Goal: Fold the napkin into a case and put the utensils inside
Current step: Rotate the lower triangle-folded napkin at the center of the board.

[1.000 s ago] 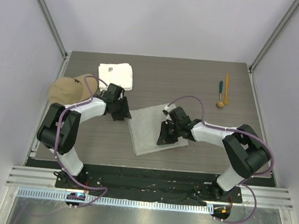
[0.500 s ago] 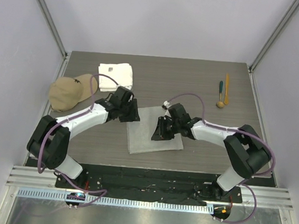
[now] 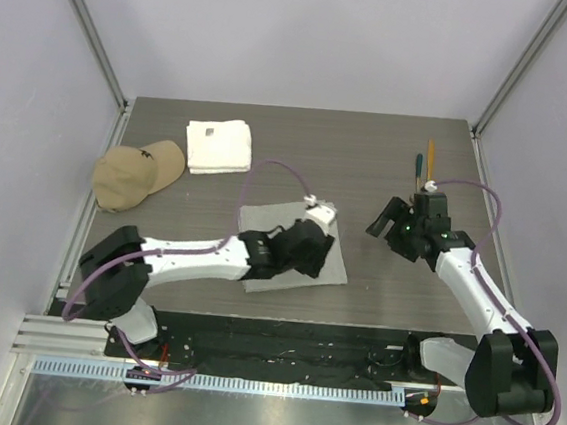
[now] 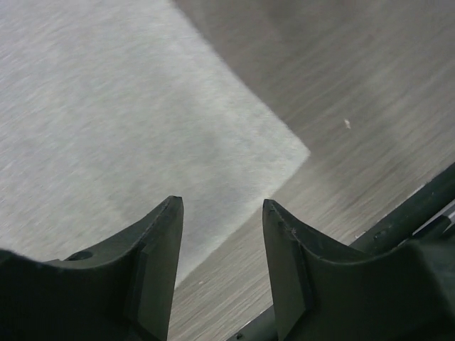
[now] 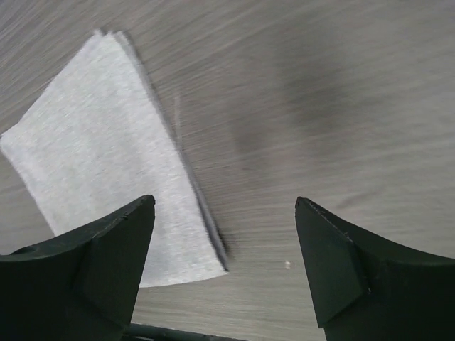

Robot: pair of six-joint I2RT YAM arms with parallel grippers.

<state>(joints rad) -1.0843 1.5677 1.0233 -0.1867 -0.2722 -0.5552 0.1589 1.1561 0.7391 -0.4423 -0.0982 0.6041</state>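
The napkin point(image 3: 263, 221) lies folded in layers as a light-grey rectangle in the middle of the table. My left gripper point(image 3: 321, 256) reaches across it, low over its near right part. In the left wrist view that gripper point(image 4: 220, 206) is open and empty, with the napkin's point(image 4: 142, 121) corner just ahead. My right gripper point(image 3: 381, 222) hangs to the right of the cloth, off it. In the right wrist view it point(image 5: 224, 202) is wide open and the napkin's point(image 5: 99, 156) stacked edge lies below. Of the utensils, a teal handle point(image 3: 419, 165) and an orange stick point(image 3: 431, 152) show behind the right wrist.
A thick white towel point(image 3: 220, 146) lies at the back left. A tan cap point(image 3: 137, 173) sits at the left edge. The black rail at the table's near edge point(image 4: 419, 206) runs close to my left gripper.
My right gripper opened, let go of the napkin and drew back to the right. My left arm swung right, across the cloth.
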